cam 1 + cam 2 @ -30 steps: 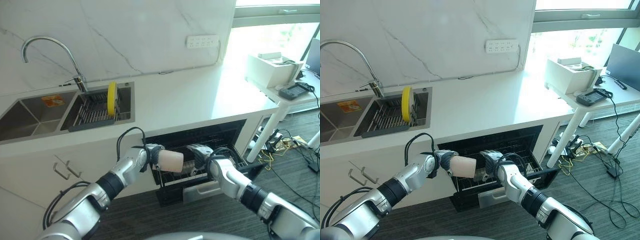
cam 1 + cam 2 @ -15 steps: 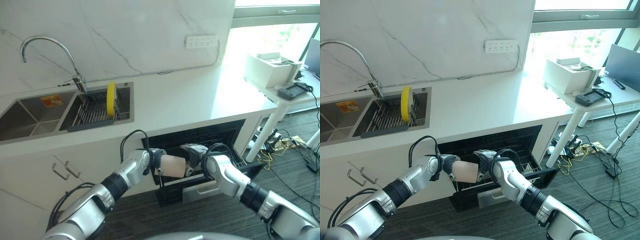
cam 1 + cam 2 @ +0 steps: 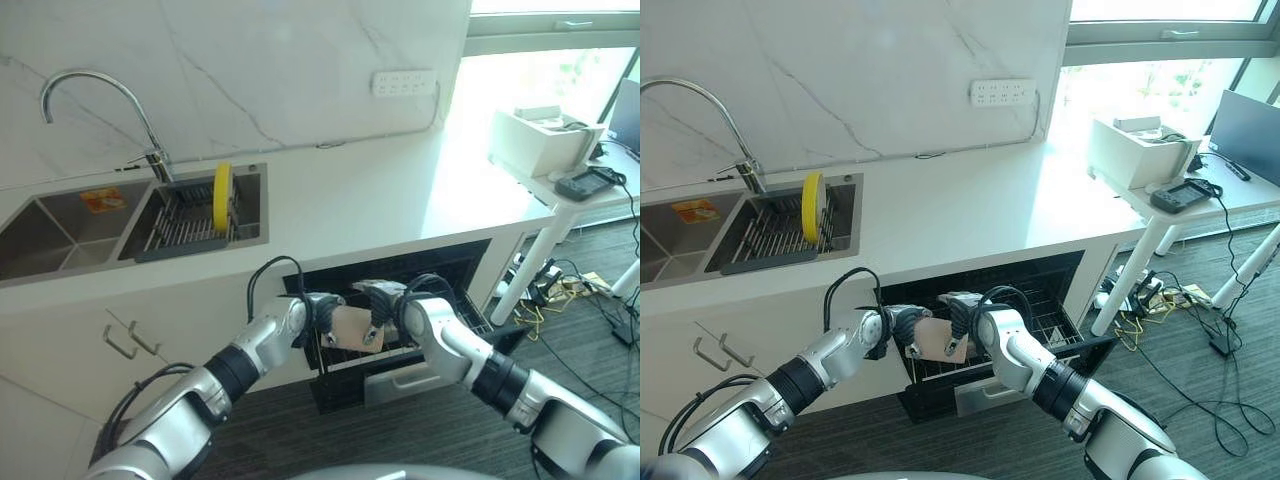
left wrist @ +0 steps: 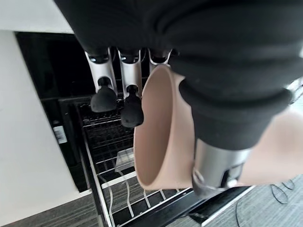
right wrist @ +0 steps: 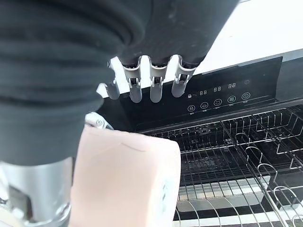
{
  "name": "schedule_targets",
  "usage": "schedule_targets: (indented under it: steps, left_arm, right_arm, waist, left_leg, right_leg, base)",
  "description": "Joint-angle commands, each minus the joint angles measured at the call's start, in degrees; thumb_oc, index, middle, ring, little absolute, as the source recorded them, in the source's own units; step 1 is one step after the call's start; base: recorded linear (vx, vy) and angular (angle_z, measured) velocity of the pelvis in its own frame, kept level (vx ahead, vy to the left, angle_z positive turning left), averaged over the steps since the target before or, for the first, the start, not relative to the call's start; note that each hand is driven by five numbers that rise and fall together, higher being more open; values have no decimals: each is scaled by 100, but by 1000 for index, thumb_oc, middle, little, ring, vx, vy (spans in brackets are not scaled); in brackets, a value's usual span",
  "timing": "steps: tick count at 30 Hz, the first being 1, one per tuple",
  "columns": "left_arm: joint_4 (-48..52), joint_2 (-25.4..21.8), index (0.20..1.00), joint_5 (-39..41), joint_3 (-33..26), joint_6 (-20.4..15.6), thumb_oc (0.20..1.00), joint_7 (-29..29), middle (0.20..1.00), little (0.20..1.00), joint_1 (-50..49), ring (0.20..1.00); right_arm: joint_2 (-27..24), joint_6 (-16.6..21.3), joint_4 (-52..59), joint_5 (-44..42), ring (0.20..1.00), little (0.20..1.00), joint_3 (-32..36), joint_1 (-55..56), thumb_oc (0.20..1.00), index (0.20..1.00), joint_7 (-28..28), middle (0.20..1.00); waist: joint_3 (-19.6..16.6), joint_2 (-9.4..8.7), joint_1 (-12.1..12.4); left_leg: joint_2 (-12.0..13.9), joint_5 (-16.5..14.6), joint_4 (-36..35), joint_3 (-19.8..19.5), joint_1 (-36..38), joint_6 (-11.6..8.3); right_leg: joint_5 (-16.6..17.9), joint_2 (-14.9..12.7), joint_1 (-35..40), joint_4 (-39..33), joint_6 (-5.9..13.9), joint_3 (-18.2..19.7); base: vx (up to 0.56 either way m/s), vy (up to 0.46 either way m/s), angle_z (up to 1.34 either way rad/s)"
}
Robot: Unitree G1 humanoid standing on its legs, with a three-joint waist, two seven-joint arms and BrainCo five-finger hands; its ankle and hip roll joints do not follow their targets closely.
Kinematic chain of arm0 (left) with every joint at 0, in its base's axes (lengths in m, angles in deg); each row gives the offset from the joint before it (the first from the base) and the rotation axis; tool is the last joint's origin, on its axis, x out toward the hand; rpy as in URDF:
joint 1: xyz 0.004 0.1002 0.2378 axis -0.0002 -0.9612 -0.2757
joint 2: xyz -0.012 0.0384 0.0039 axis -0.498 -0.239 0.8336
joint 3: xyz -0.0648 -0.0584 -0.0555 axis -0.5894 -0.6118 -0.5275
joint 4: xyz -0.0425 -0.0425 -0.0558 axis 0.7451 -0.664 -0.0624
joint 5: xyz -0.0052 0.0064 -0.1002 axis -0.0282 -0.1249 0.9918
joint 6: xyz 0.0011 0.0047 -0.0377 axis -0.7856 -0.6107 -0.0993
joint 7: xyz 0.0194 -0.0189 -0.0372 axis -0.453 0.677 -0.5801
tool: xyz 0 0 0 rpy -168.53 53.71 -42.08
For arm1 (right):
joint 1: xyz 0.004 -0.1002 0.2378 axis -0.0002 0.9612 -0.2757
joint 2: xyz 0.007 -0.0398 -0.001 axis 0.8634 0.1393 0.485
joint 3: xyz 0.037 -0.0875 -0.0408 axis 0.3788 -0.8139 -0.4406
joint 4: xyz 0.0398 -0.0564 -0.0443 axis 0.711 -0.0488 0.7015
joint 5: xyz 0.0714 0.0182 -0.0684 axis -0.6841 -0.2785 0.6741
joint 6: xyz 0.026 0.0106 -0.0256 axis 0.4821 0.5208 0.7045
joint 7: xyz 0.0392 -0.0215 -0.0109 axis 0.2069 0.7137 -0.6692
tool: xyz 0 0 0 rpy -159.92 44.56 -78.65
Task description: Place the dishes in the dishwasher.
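Observation:
A beige cup (image 3: 350,325) hangs just in front of the open dishwasher (image 3: 400,275), above its pulled-out wire rack (image 5: 246,156). My left hand (image 3: 318,315) is shut on it, thumb on one side of the cup and fingers (image 4: 105,97) on the other. From the right, my right hand (image 3: 385,303) lies over the cup (image 5: 128,179). Its fingers (image 5: 156,85) stretch out straight with a gap above the cup, and its thumb rests beside it. A yellow plate (image 3: 223,196) stands on edge in the sink's drying rack (image 3: 185,228).
A double sink (image 3: 60,240) with a tall faucet (image 3: 95,95) is set in the white counter (image 3: 380,195). Cabinet handles (image 3: 125,345) sit left of the dishwasher. A white side table (image 3: 560,170) with a box stands at the right, cables on the floor below.
My right hand has moved left onto the cup. The left hand has carried the cup a little closer to the dishwasher rack.

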Motion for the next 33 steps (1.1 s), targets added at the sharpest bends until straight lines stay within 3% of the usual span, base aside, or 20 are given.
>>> schedule_targets:
  steps: [1, 14, 28, 33]
  left_arm:
    - [-339, -23, 200, -76, 77, -64, 200, 144, 200, 200, 882, 200]
    - [42, -260, 200, -328, -66, -77, 200, 175, 200, 200, 848, 200]
    - [64, -136, 200, -1, 23, -181, 200, 378, 200, 200, 934, 200]
    - [50, -171, 200, -215, 52, -217, 200, 284, 200, 200, 846, 200]
  right_arm:
    - [75, 25, -115, 165, 1000, 1000, 83, -377, 1000, 1000, -91, 1000]
    - [-125, 173, -315, 315, 1000, 1000, 59, 61, 1000, 1000, -283, 1000]
    - [212, 366, -1383, 143, 1000, 1000, -273, 217, 1000, 1000, -1246, 1000]
    - [41, 562, -1386, 89, 1000, 1000, -208, 422, 1000, 1000, -1556, 1000]
  waist:
    - [-8, -75, 117]
    - [48, -31, 83]
    - [58, -19, 170]
    - [64, -27, 129]
  left_leg:
    - [-148, -651, 6, -680, 216, 128]
    - [-153, -656, 12, -651, 223, 139]
    - [-171, -672, 20, -704, 215, 135]
    - [-170, -678, 20, -693, 208, 134]
  right_leg:
    - [-39, 120, -269, 180, 80, -205]
    - [-73, 124, -275, 234, 80, -220]
    - [-85, 110, -247, 242, 80, -337]
    - [-81, 118, -262, 241, 103, -332]
  base:
    - [0, 0, 0]
    - [0, 0, 0]
    - [0, 0, 0]
    - [0, 0, 0]
